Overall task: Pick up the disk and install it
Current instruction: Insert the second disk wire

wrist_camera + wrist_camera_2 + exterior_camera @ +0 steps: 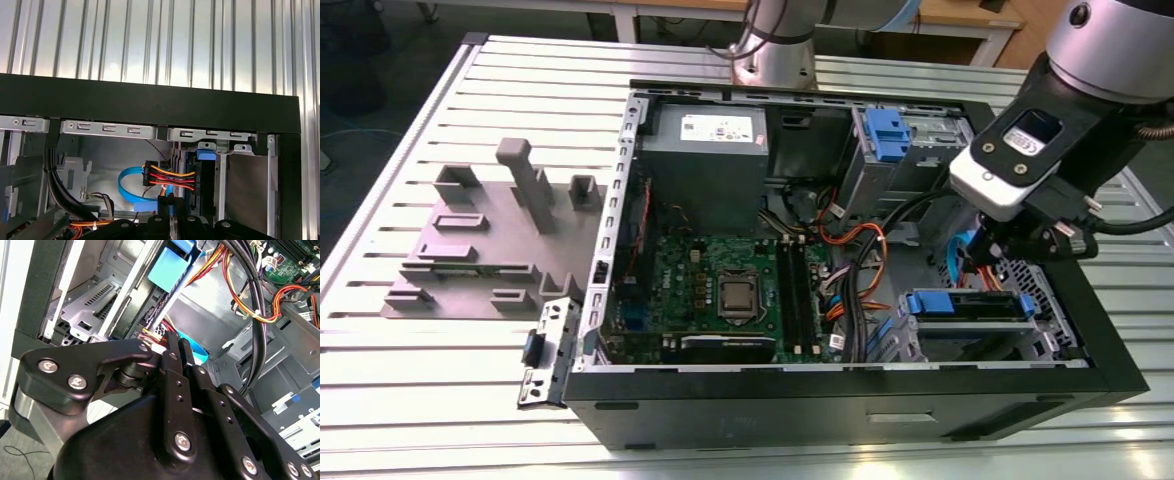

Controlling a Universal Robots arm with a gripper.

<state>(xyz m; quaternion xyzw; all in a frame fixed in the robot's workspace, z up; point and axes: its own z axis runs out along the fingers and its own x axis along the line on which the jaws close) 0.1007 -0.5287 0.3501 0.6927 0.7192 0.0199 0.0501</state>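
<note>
Exterior view: the gripper point(1025, 243) is reaching down into the computer case point(854, 400) on the bench point(400, 400), above the disk point(970, 310), blue-railed, seated in the case's drive bay. Second wrist view: the jaws are nearly closed beside the disk point(167, 270). First wrist view: the disk point(192, 172) is standing edge-on by the case wall.

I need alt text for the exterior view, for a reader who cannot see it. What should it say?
A robot arm's black gripper hangs inside an open black computer case lying on a ribbed metal table, just above an upright black disk with blue side rails seated in a drive bay. A grey plastic fixture plate lies at the exterior view's left.
</note>
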